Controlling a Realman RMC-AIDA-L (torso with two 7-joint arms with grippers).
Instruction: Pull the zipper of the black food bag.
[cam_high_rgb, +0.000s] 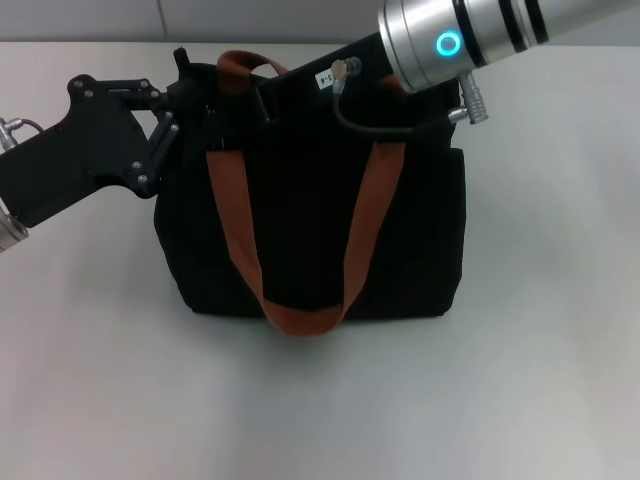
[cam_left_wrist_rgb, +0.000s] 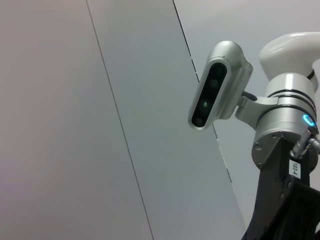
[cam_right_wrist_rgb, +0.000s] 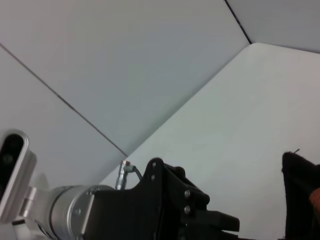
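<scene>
The black food bag (cam_high_rgb: 410, 230) stands upright in the middle of the white table, and one of its two rust-brown strap handles (cam_high_rgb: 300, 318) hangs down its front. My left gripper (cam_high_rgb: 190, 95) is at the bag's upper left corner, against the fabric. My right gripper (cam_high_rgb: 275, 90) reaches in from the upper right and lies over the bag's top edge, black against black. The zipper's silver pull tab is hidden. The right wrist view shows the left gripper (cam_right_wrist_rgb: 215, 220) and a corner of the bag (cam_right_wrist_rgb: 301, 195). The left wrist view shows the right arm's wrist (cam_left_wrist_rgb: 280, 130).
The white table (cam_high_rgb: 540, 380) spreads around the bag on all sides. A grey panelled wall (cam_left_wrist_rgb: 100, 125) stands behind the table. The right arm's silver forearm (cam_high_rgb: 470, 35) crosses above the bag's upper right, with a cable looping over the bag's top.
</scene>
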